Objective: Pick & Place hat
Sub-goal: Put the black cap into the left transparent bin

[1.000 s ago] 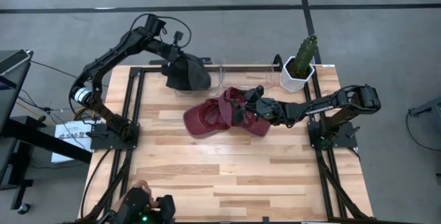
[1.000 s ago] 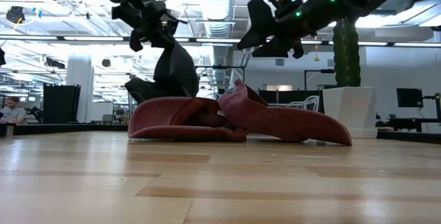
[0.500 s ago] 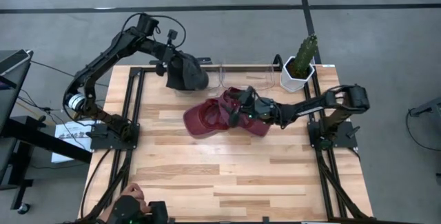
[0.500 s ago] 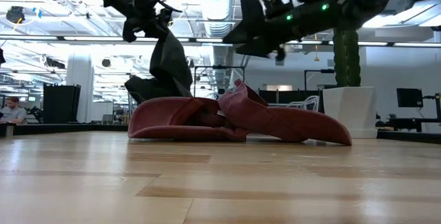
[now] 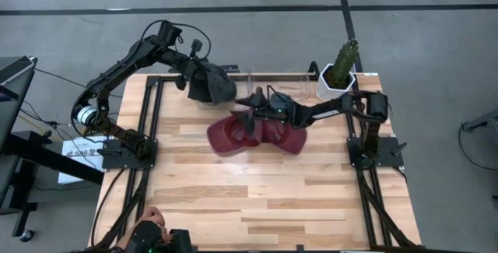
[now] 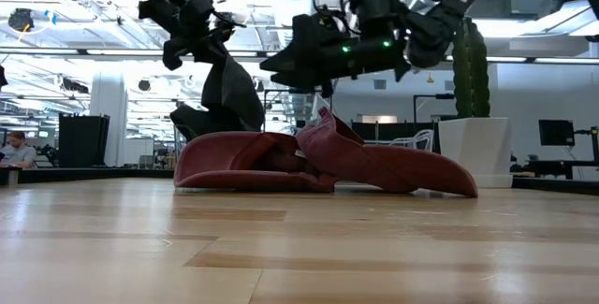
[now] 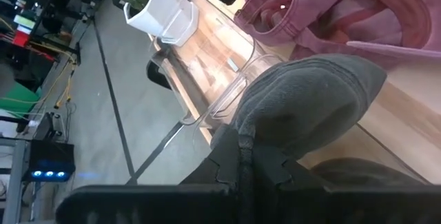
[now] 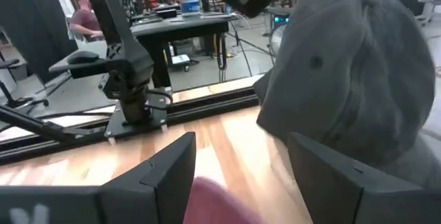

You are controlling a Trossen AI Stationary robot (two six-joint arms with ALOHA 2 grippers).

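Note:
A dark grey hat (image 5: 212, 86) is up over the table's far edge, with my left gripper (image 5: 191, 74) shut on it. In the low view the grey hat (image 6: 229, 89) hangs below that gripper (image 6: 201, 37), and its lower end is hidden behind the maroon hats. The maroon hats (image 5: 253, 134) lie in a heap at the table's middle, insides showing. My right gripper (image 5: 250, 111) is level and open above the heap, pointing toward the table's left. Its fingers (image 8: 172, 176) stand short of the grey hat (image 8: 344, 65) and hold nothing. My left gripper pinches a bunched fold of the grey hat (image 7: 242, 138) between its two shut fingers. The fingers come from the table's left and slant down. The hat's crown (image 7: 303, 103) bulges out beyond the fingertips and hangs below them.
A clear plastic bin (image 7: 224, 62) stands at the far edge just right of the grey hat. A cactus in a white pot (image 5: 338, 74) stands at the far right corner. The near half of the table (image 5: 257, 198) is bare wood. A person's hand (image 5: 152, 218) shows at the near edge.
My right gripper has swung toward the table's left and far edge and sunk a little. It now reaches across the maroon hats toward the grey hat. The maroon hats have not moved.

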